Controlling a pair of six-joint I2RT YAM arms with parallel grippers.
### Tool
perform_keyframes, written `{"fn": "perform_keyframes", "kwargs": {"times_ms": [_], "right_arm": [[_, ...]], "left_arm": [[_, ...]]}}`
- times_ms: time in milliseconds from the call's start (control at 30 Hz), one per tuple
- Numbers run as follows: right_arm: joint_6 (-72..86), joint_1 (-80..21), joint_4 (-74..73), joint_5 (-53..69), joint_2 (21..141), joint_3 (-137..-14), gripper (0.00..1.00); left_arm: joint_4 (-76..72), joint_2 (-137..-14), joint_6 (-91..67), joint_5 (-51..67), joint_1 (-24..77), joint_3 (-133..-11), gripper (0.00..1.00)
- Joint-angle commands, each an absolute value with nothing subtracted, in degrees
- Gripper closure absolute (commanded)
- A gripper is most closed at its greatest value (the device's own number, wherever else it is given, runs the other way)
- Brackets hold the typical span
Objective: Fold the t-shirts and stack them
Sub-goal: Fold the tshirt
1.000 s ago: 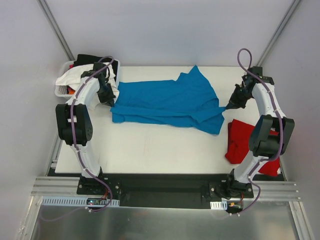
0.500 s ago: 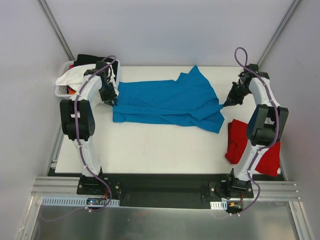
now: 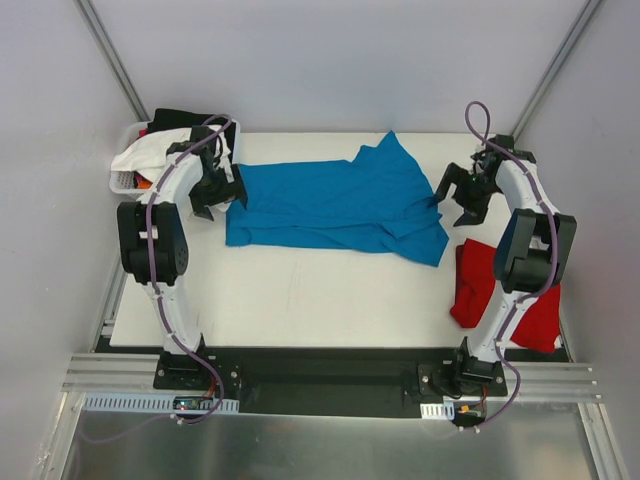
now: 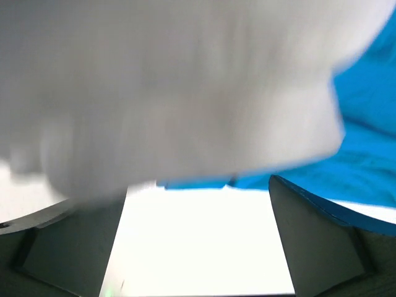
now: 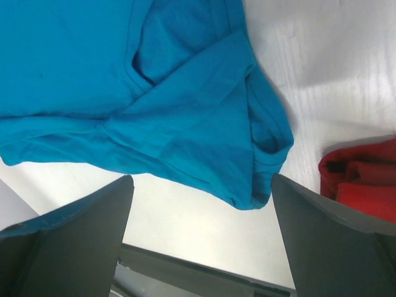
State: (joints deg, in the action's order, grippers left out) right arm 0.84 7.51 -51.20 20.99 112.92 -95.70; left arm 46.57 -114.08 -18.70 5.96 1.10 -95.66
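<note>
The turquoise-blue t-shirt (image 3: 335,205) lies stretched out across the back middle of the table, with a sleeve pointing to the rear. At its left end my left gripper (image 3: 220,198) stands open with nothing in it. That wrist view shows the shirt's blue edge (image 4: 371,148) past my open left gripper (image 4: 198,247), under a blurred white cloth (image 4: 173,86). Over the shirt's right end my right gripper (image 3: 456,198) is open and empty. Seen from the wrist, the crumpled blue sleeve (image 5: 185,105) lies beyond the open right gripper (image 5: 201,244). The folded red t-shirt (image 3: 480,285) sits at the table's right edge, partly behind the right arm.
A white basket (image 3: 122,182) at the back left corner holds white and black garments that spill over its rim. The red t-shirt (image 5: 365,179) shows at the right of the right wrist view. The table's black front rail (image 3: 330,365) runs between the arm bases.
Both grippers have opened and let go of the blue t-shirt's ends. The shirt now rests flat on the table, and both grippers have moved down slightly.
</note>
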Motion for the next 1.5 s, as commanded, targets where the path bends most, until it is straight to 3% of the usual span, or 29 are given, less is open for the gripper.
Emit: {"fn": "perform_keyframes", "kwargs": {"times_ms": [0,200,267,300,333,367,400,800,1467], "right_arm": [[0.61,5.55,-49.06,23.2,103.99,-85.63,0.04],[1.06,1.59,-45.62,23.82,97.74,-72.79,0.04],[0.97,0.62,-45.35,23.91,97.38,-71.72,0.03],[0.79,0.09,-44.57,24.43,97.12,-71.28,0.32],[0.97,0.09,-44.3,25.65,97.12,-71.28,0.57],[1.23,0.09,-44.21,25.84,97.03,-71.45,0.82],[1.49,0.09,-43.86,25.58,96.94,-71.63,0.99],[0.79,-1.14,-41.32,23.99,102.39,-75.68,0.99],[3.43,-3.51,-34.37,26.54,102.93,-63.99,0.99]], "left_arm": [[47.12,-105.65,-19.86,5.8,3.42,-89.66,0.01],[44.3,-103.44,-21.09,6.15,7.03,-81.83,0.15],[43.16,-105.11,-21.09,7.2,7.38,-81.12,0.43],[42.98,-106.42,-21.09,7.47,7.56,-81.38,0.57],[42.98,-106.96,-21.09,7.47,7.82,-82.52,0.8],[42.89,-107.4,-21.18,7.38,7.91,-83.23,0.94],[42.89,-107.92,-21.44,7.21,8.17,-83.84,1.0],[41.93,-117.07,-19.25,6.15,8.26,-91.41,1.0],[36.65,-110.75,-19.6,7.38,8.52,-74.1,1.0]]}}
